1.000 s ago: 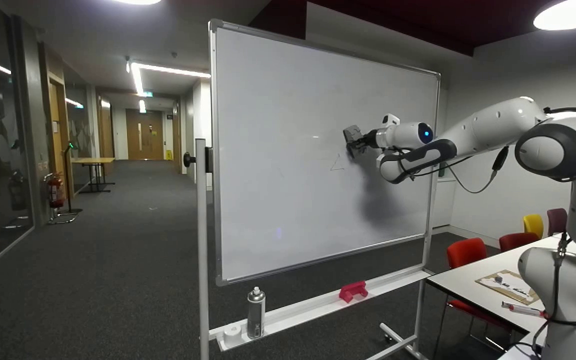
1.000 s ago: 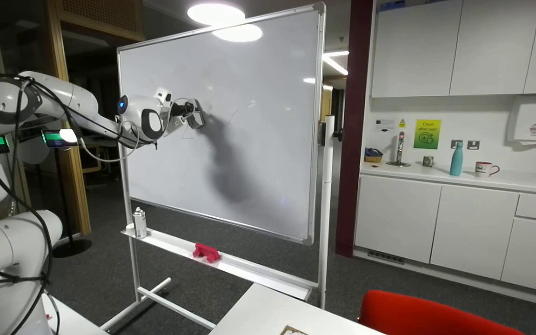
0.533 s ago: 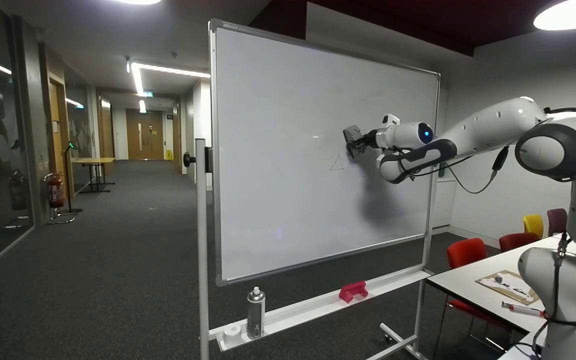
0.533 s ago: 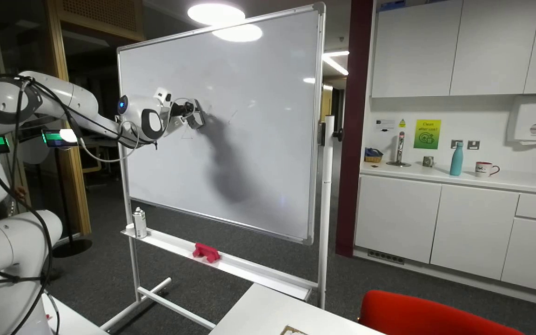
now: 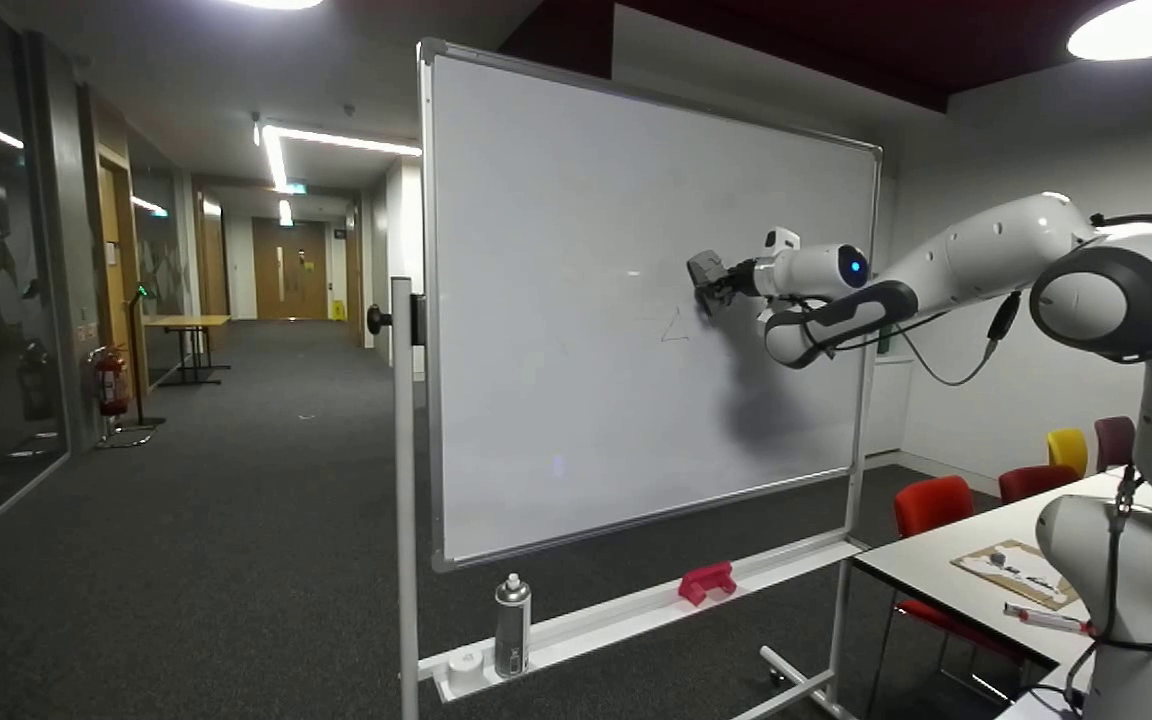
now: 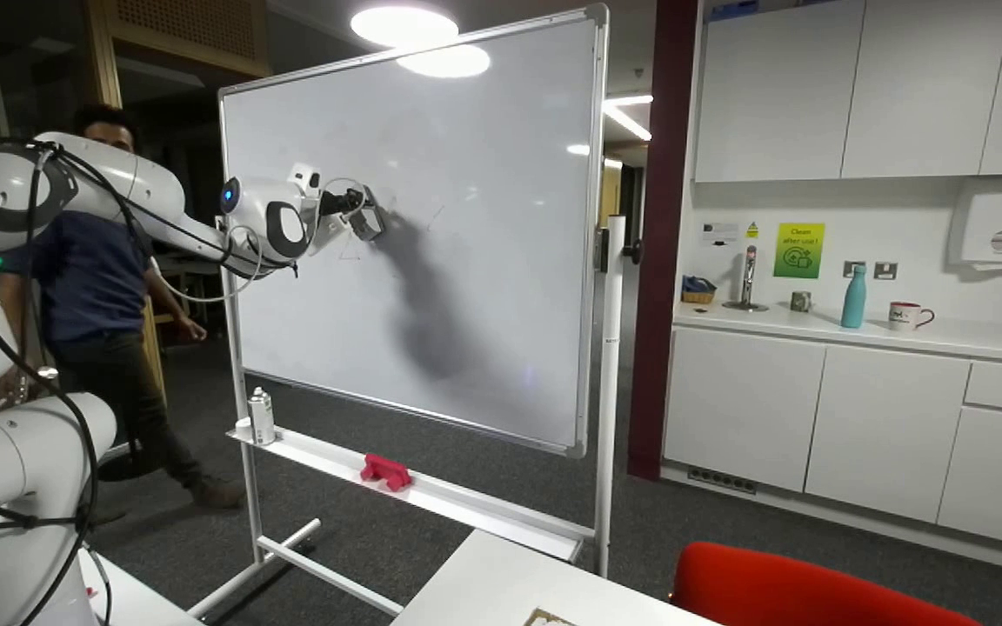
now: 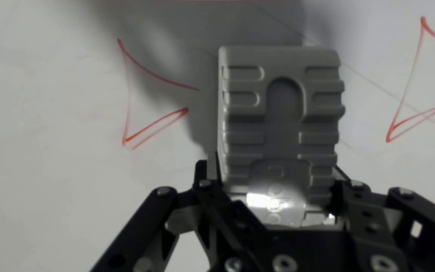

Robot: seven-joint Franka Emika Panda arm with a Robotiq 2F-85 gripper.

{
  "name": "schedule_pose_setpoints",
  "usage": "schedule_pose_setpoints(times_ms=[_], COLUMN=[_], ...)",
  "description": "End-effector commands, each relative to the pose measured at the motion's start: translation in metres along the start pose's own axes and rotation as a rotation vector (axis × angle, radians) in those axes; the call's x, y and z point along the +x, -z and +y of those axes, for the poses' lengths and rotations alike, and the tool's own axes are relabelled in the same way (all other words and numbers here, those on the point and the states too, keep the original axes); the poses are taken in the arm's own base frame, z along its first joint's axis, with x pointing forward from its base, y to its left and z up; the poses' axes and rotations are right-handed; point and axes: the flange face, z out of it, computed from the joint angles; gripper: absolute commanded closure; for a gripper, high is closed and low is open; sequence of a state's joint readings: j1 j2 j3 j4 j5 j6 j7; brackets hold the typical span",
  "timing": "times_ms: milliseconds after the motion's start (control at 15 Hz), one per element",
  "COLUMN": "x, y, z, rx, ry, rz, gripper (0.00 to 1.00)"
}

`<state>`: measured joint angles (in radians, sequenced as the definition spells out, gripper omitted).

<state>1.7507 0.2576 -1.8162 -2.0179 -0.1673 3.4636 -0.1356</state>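
Lower middle of the wrist view: black jointed fingers (image 7: 201, 172) gripping a grey block (image 7: 279, 132) from both sides. Block reads as moulded plastic: rounded rectangle, short ribs down either edge, arched recess in the middle, glare spot near its lower end. Behind it, smooth whiteboard (image 5: 576, 400) bearing thin red strokes (image 7: 161, 78), angular, to the left of the block and again at the right edge of the frame. Both exterior views place the block at the upper half of the board; whether its far face touches the board cannot be judged from these angles.

Surroundings: white arm (image 5: 996, 245) extends from the right edge of an exterior view and throws a soft shadow (image 5: 766, 410) down the board. Far left of an exterior view, it partly covers a person (image 6: 92, 287) in a blue top. Under the board, a white ledge (image 5: 626, 618) carries a red bracket-shaped piece (image 5: 706, 583), an upright metallic spray can (image 5: 512, 630) and, just beside the can, a short white cylinder (image 5: 464, 668). Lower right of an exterior view: table (image 5: 926, 560) with a brown-edged sheet (image 5: 1021, 572) and a pen (image 5: 1046, 618).

Containers: brown basket (image 6: 694, 297) at right of an exterior view, holding something dark blue, atop white cabinets (image 6: 744, 400). Further right, a capped turquoise bottle (image 6: 853, 298) and a white mug (image 6: 904, 316).
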Motion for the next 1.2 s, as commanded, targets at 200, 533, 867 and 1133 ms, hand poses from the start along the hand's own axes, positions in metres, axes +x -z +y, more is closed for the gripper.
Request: schedule_pose_setpoints(times_ms=[200, 533, 867, 1133], x=[-0.03, -0.058, -0.056, -0.056], y=[-0.006, -0.012, -0.007, -0.007], z=[0.039, 0.078, 0.071, 0.072], rx=[0.052, 0.05, 0.043, 0.044], ry=[0.226, 0.304, 0.295, 0.292], rz=[-0.003, -0.011, -0.022, -0.021], gripper=[0.65, 0.65, 0.4, 0.65])
